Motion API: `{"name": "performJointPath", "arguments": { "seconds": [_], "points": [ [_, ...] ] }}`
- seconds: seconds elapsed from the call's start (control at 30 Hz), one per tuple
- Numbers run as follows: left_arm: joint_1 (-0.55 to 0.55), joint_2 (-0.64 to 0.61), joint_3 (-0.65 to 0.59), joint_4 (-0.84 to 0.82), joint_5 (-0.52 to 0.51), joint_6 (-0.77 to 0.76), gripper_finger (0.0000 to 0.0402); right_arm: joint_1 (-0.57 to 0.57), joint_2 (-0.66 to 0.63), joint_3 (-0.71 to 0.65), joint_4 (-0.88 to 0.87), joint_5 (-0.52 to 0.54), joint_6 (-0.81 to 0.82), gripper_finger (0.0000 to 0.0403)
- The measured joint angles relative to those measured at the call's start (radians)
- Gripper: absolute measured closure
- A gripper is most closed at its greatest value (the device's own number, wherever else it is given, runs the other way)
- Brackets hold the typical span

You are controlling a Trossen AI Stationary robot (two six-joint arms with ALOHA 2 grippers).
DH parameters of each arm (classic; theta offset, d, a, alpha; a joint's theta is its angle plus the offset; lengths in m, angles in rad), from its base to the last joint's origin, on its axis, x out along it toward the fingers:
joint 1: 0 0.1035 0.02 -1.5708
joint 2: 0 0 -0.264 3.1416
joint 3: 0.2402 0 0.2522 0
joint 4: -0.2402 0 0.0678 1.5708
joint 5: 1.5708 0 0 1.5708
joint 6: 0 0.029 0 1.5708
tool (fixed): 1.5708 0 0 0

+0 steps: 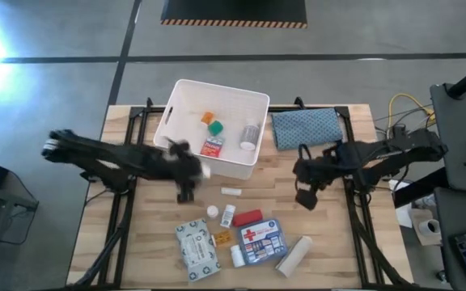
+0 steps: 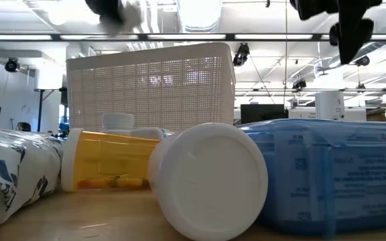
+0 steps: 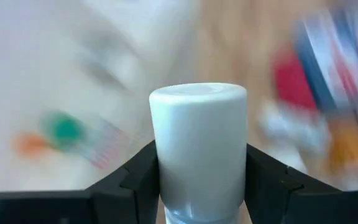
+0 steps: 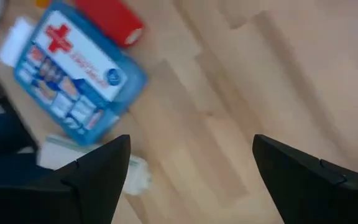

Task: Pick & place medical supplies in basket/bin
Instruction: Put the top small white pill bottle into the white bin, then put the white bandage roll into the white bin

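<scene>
The left claw [image 3: 202, 180] gripped one smooth white cylindrical bottle [image 3: 199, 146] beside the perforated white bin [image 1: 186, 103]; the right claw [image 4: 191, 180] stood open.

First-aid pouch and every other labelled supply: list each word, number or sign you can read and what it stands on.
First-aid pouch: a red cross sign; its printed words are too blurred to read.
Flat pack in the low view: lines of print, too blurred to read.
Pack in the white bin: red-and-white label, too small to read.
Patterned pack: print too small to read.
No word or number is legible anywhere.
</scene>
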Motion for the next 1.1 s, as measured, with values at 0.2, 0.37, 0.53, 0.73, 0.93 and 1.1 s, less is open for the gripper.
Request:
{"name": "performJointPath", "arguments": {
  "seconds": [0.2, 0.37, 0.53, 0.73, 0.93, 1.1],
  "points": [
    [0.245, -0.076, 0.052, 0.17, -0.148, 0.255, 0.0235, 0.135, -0.001, -0.115, 0.098, -0.038, 0.053, 0.0076],
    [0.52, 0.025, 0.054, 0.303, 0.029, 0.397, 0.0194, 0.334, 0.012, -0.15, 0.149, -0.067, -0.169, 0.0076],
    [0.634, 0.173, 0.096, 0.347, 0.127, 0.498, 0.0128, 0.465, 0.082, -0.156, 0.292, -0.033, -0.34, 0.0076],
    [0.582, 0.254, 0.3, -0.081, 0.115, 0.45, 0.0097, 0.532, 0.236, -0.113, 0.314, -0.023, -0.358, 0.0076],
    [0.332, 0.138, 0.371, -0.232, 0.121, 0.22, 0.0095, 0.54, 0.346, -0.073, 0.373, 0.092, -0.46, 0.0076],
    [0.096, 0.013, 0.303, -0.291, -0.002, -0.14, 0.0094, 0.538, 0.347, -0.138, 0.551, 0.157, -0.465, 0.0076]
  ]
}}
